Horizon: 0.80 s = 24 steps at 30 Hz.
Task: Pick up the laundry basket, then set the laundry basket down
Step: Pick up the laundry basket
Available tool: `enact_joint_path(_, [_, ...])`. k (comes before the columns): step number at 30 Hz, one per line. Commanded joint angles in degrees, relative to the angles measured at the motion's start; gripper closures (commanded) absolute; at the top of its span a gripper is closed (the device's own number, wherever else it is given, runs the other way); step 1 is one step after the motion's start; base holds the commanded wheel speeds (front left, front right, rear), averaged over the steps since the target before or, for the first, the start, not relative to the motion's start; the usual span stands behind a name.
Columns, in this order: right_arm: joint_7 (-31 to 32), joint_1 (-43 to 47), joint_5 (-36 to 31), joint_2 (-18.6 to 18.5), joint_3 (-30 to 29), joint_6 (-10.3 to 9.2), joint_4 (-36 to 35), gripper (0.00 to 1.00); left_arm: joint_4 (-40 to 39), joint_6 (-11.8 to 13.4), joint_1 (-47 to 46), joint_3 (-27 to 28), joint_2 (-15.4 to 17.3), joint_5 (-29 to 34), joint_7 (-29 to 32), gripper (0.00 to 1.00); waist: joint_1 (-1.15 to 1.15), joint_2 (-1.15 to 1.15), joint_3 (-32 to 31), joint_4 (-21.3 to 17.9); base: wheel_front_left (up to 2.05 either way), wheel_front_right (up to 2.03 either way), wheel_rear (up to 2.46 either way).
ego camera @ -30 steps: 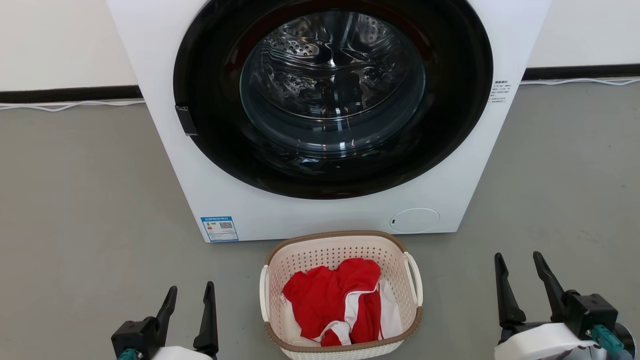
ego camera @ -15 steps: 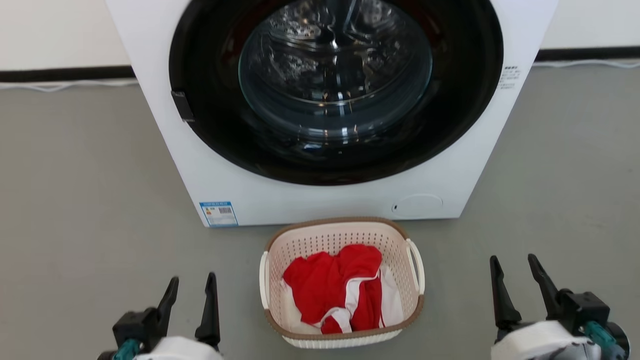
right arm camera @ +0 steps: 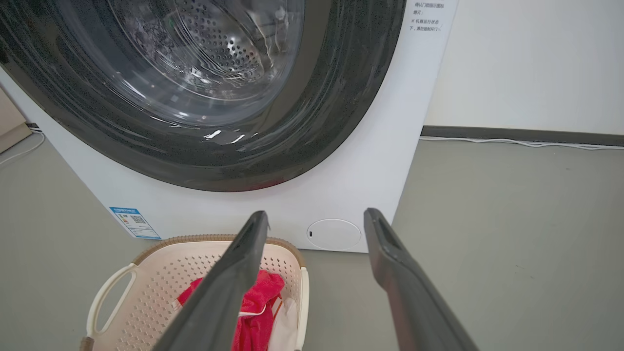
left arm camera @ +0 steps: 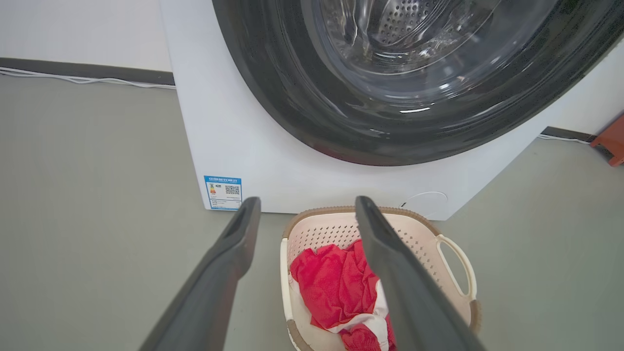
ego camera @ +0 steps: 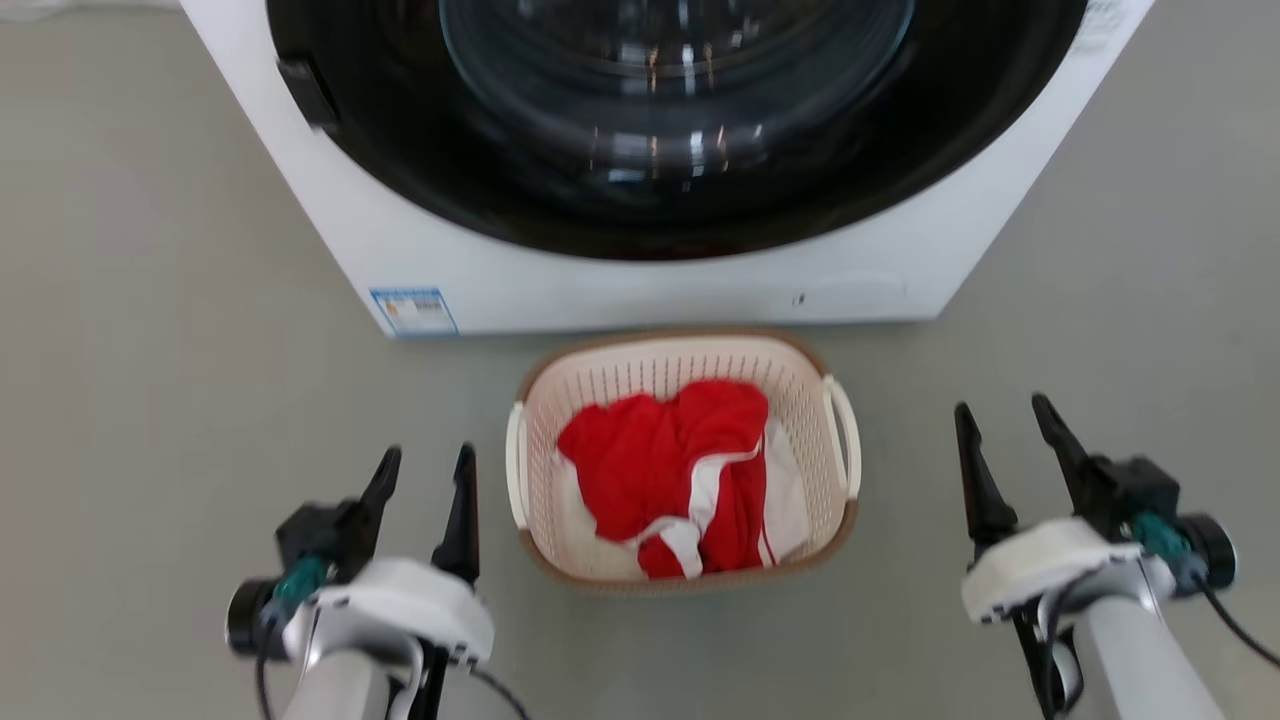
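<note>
The laundry basket (ego camera: 640, 378) stands on the grey floor (ego camera: 150, 380), close in front of the white washing machine (ego camera: 640, 290) and about midway along its front, below the dark round door (ego camera: 680, 200). In the basket lies a crumpled red garment (ego camera: 650, 460) with white trim, and a piece of white cloth (ego camera: 790, 505) shows at its right. The basket's two white loop handles, the left handle (ego camera: 515, 465) and the right handle (ego camera: 845, 440), stand free, with nothing on them. The left gripper (ego camera: 428, 454) hangs at the near left of the basket, close to the left handle but apart from it. Its fingers point towards the machine, parted by a moderate gap, with nothing between them. The right gripper (ego camera: 1000, 405) is on the basket's right, farther from it than the left one is, and clear of the right handle. Its fingers are likewise parted and hold nothing. In the left wrist view the right-hand finger crosses in front of the basket. In the right wrist view a round flap (right arm camera: 334, 234) low on the machine shows between the fingers. A blue label (ego camera: 413, 311) sits at the lower left corner of the machine's front. A white cable (right arm camera: 512, 142) runs along the foot of the far wall.
</note>
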Motion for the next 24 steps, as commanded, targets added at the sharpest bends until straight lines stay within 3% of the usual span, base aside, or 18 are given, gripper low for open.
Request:
enact_joint_path(1, [-0.8, -1.9, -0.6, -0.2, 1.2, 0.35, -0.4, 0.00, -0.5, 0.5, -2.5, 1.2, 0.6, -0.2, -0.4, 0.00, 0.00, 0.00, 3.3, 0.2, 0.00, 0.00, 0.00])
enact_joint_path(12, [1.6, -15.0, -2.7, -1.0, 0.3, 0.35, 14.6, 0.00, 14.6, 1.5, -16.6, -5.4, 0.6, -4.0, -0.4, 0.00, 0.00, 0.00, 14.4, 1.6, 0.00, 0.00, 0.00])
enact_joint_path(24, [1.1, -24.8, -5.7, -1.1, -1.8, 0.35, 24.5, 0.00, 26.5, 2.6, -29.0, -10.7, 0.6, -9.7, -0.4, 0.00, 0.00, 0.00, 24.0, 2.3, 0.00, 0.00, 0.00])
